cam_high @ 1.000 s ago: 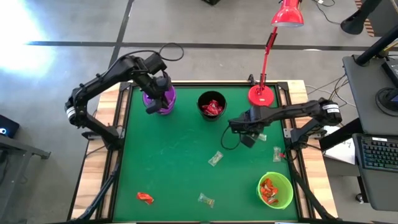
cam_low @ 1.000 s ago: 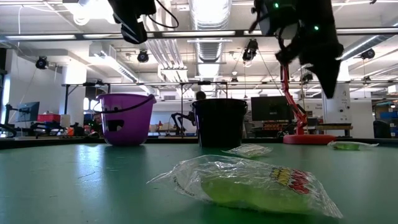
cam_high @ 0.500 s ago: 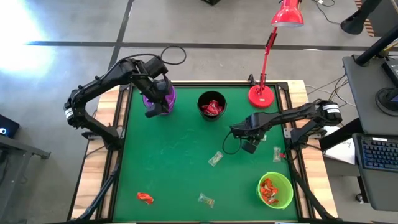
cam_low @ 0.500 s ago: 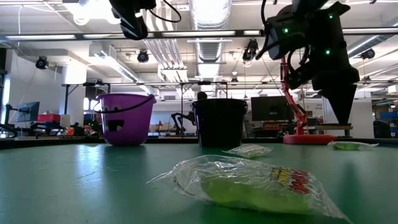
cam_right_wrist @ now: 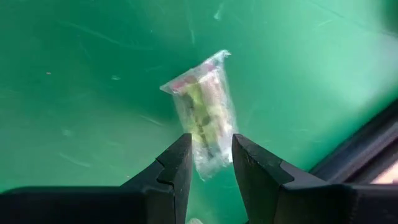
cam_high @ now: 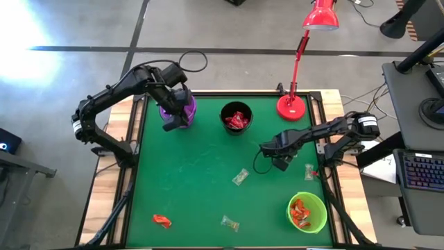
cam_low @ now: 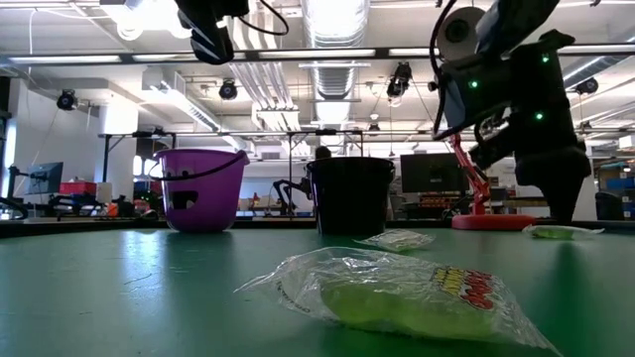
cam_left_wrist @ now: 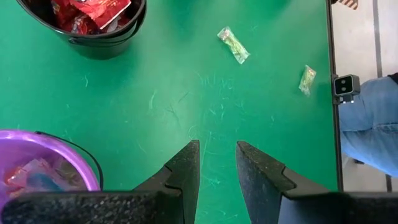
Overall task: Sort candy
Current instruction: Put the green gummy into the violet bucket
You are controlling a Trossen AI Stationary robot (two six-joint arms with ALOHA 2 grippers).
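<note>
A clear, pale green candy (cam_right_wrist: 204,118) lies flat on the green mat; in the low view this candy (cam_low: 562,231) is at the right. My right gripper (cam_right_wrist: 211,163) is low over it and open, one finger on each side of the wrapper's end; in the high view the right gripper (cam_high: 281,164) covers it. My left gripper (cam_left_wrist: 217,163) is open and empty, high above the mat beside the purple cup (cam_high: 179,111). More pale candies (cam_high: 240,177) (cam_high: 229,223) (cam_high: 309,171) and a red candy (cam_high: 161,221) lie loose on the mat. My right gripper points down at the pale green candy, its fingers (cam_right_wrist: 179,163) standing on either side of one end of the wrapper (cam_right_wrist: 210,163). The candy lies flat on the mat. Whether the fingers touch the wrapper, I cannot tell.
The black cup (cam_high: 236,118) holds red candies and the green cup (cam_high: 307,212) orange-red ones. A red lamp's base (cam_high: 291,107) stands at the far right corner. The mat's right edge (cam_right_wrist: 367,146) is close to the right gripper. A person's leg (cam_left_wrist: 367,124) shows beyond the table.
My right gripper has come down from well above the table to just over the mat, shifting a little toward the near edge, and now stands over the pale green candy. The candy has not moved.
</note>
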